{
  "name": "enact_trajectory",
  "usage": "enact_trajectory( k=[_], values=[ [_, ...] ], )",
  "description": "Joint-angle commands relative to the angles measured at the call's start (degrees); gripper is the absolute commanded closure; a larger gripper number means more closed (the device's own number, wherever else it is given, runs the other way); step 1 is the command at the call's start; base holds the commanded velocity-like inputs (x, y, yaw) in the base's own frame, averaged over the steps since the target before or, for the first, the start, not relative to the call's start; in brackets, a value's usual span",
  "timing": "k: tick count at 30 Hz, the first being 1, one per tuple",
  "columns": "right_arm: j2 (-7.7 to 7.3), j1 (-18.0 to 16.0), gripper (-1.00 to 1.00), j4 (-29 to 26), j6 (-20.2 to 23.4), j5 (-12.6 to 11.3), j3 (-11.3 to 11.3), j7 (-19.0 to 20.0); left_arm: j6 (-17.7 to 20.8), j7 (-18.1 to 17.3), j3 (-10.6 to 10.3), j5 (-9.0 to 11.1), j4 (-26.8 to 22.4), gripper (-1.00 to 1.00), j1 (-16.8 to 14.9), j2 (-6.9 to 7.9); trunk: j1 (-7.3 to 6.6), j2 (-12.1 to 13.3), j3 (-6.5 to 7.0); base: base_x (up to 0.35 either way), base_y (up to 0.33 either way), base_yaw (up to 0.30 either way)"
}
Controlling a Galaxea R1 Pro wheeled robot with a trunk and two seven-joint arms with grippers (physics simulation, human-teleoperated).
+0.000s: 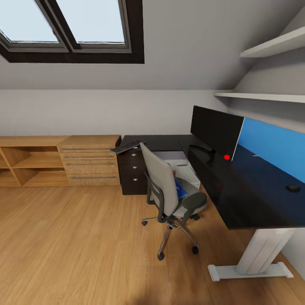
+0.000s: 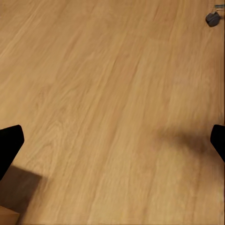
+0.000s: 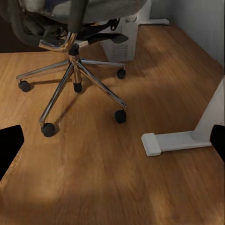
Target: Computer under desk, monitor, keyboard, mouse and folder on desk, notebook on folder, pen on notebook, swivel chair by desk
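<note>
Swivel chair (image 1: 171, 192) nearest, pulled up at the black desk (image 1: 237, 199), blue folder (image 1: 181, 189) on its seat.
On the desk: monitor (image 1: 215, 131) at the corner, mouse (image 1: 292, 187) far along, keyboard (image 1: 127, 146) overhanging the drawer end; the computer (image 1: 186, 167) beneath. Both grippers, left (image 2: 112, 140) and right (image 3: 112, 140), spread wide above the floor (image 1: 84, 245).

An attic bedroom workspace: skylight (image 1: 72, 25) in sloped wall, black desk (image 1: 237, 199), swivel chair (image 1: 167, 190), wood floor (image 1: 76, 245).
</note>
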Motion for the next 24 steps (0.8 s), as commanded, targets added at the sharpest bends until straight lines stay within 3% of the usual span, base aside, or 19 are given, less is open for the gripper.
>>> enact_trajectory(
  k=[1, 4, 8, 13, 16, 20, 24],
  values=[
    [0.07, -0.5, -1.0, -1.3, 0.0, -0.3, -0.1, -0.4, 2.3, -0.2, 0.1, 0.5, -2.1, -1.0, 0.0, -0.26, 0.23, -0.4, -0.24, 0.0, 0.0, 0.0],
    [0.41, -2.0, -1.0, -5.2, 2.1, -1.6, -0.3, -1.2, 10.0, -0.1, 0.1, 0.5, -8.9, -1.0, 0.0, -0.74, 0.88, -1.6, -0.78, 0.0, 0.0, 0.0],
    [1.32, -4.3, -1.0, -10.3, 8.7, -4.0, -0.4, -2.0, 21.9, -0.1, 0.1, 0.5, -19.1, -1.0, 0.0, -1.07, 1.76, -3.2, -1.5, 0.0, 0.0, 0.0],
    [1.94, -9.0, -1.0, -14.1, 22.2, -5.6, -0.5, -2.3, 36.5, -0.2, 0.0, 0.6, -30.7, -1.0, -0.6, -1.37, 2.86, -5.3, -2.4, 0.0, 0.0, 0.0],
    [2.1, -12.6, -1.0, -15.1, 31.4, -5.8, -0.4, -2.5, 43.4, -0.2, 0.0, 0.7, -36.0, -1.0, -2.7, -1.55, 3.52, -6.5, -2.94, 0.0, 0.0, 0.0],
    [2.02, -18.4, -1.0, -15.5, 43.9, -5.7, -0.4, -2.6, 50.5, -0.5, 0.0, 1.3, -38.9, -1.0, -7.8, -1.73, 4.4, -8.1, -3.65, 0.0, 0.0, 0.0],
    [1.5, -25.6, -1.0, -14.0, 55.1, -5.8, -0.5, -2.5, 55.1, -0.7, 0.1, 2.7, -35.9, -1.0, -14.3, -1.91, 5.28, -9.7, -4.37, 0.0, 0.0, 0.0]
  ],
)
